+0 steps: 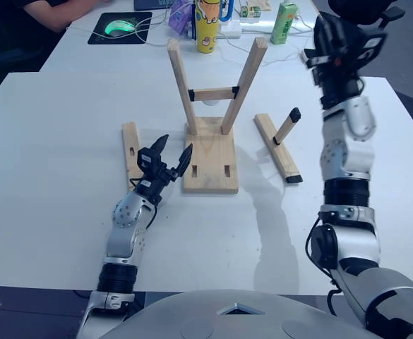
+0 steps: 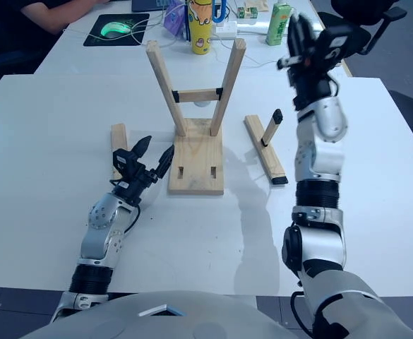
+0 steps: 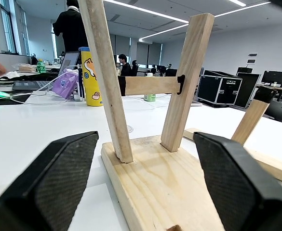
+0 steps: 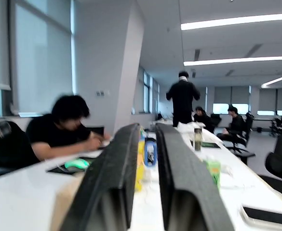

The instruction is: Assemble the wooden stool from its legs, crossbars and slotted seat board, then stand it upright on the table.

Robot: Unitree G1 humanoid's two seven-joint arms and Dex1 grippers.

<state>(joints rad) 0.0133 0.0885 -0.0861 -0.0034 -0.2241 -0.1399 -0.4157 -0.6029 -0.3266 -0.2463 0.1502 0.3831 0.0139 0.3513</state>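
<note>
The slotted seat board (image 1: 211,166) lies flat mid-table. Two legs (image 1: 181,85) (image 1: 245,85) stand up from its far end, joined by a crossbar (image 1: 213,94). My left gripper (image 1: 176,145) is open, low over the table at the board's left edge, nothing between its fingers (image 3: 49,183); the board (image 3: 165,183) lies just ahead of it. A loose leg (image 1: 130,145) lies flat behind that gripper. To the board's right lies another leg (image 1: 277,148) with a short crossbar (image 1: 287,126) sticking up from it. My right gripper (image 2: 298,32) is raised high over the far right, shut and holding nothing.
On the desk behind are a yellow cup (image 1: 207,28), a green carton (image 1: 284,22), cables and a green-lit mouse on a black pad (image 1: 120,28). A person sits at that desk's left. Bare white table (image 1: 58,212) spreads to either side and in front.
</note>
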